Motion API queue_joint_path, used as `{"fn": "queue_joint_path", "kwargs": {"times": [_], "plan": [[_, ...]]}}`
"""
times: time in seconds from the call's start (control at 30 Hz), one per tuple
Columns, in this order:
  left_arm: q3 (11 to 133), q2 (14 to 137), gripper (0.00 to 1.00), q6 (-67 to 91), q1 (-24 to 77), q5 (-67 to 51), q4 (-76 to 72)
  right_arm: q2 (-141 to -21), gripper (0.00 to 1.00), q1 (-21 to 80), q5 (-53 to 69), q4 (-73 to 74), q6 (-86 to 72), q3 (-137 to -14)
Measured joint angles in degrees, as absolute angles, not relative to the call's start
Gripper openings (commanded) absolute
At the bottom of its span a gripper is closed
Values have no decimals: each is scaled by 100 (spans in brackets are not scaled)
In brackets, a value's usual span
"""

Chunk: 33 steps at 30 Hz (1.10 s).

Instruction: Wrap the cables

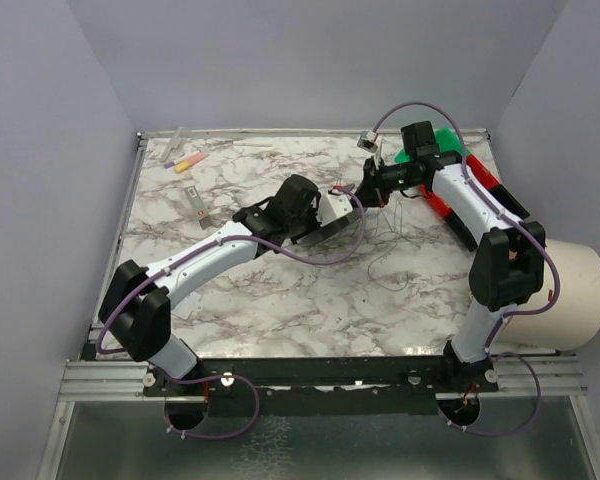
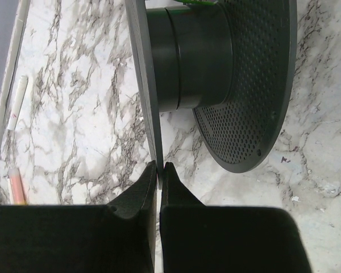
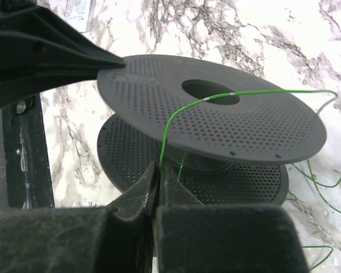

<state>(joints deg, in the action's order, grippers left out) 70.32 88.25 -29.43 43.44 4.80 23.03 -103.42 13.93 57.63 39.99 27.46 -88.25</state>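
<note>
The cable is a hair-thin green wire [image 3: 256, 92]. It arcs over the top flange of a black perforated spool [image 3: 159, 108] and trails off in loose loops on the marble to the right, where it shows faintly in the top view [image 1: 395, 235]. My right gripper [image 3: 160, 165] is shut on the wire just in front of the spool; in the top view it [image 1: 368, 188] sits at the spool's far right. My left gripper [image 2: 160, 166] is shut on the rim of one spool flange [image 2: 142, 68] and holds the spool [image 1: 335, 215] at mid-table.
Pink and orange markers [image 1: 188, 160] and a small card [image 1: 194, 200] lie at the back left. Green [image 1: 445, 140] and red [image 1: 440, 205] objects sit behind the right arm. A white cylinder [image 1: 570, 295] stands off the table's right edge. Walls enclose three sides.
</note>
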Motion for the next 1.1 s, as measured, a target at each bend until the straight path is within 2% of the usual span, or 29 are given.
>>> {"fn": "queue_joint_path", "kwargs": {"times": [0.43,1.1], "plan": [[7026,8829,0,-3052,4661,816,2351,-10328,0,1385,5561,3684,2296,-8969],[6899,8829,0,-3146,4718,805,2281,-9708,0,1253,5640,2515,1920,-8379]]}}
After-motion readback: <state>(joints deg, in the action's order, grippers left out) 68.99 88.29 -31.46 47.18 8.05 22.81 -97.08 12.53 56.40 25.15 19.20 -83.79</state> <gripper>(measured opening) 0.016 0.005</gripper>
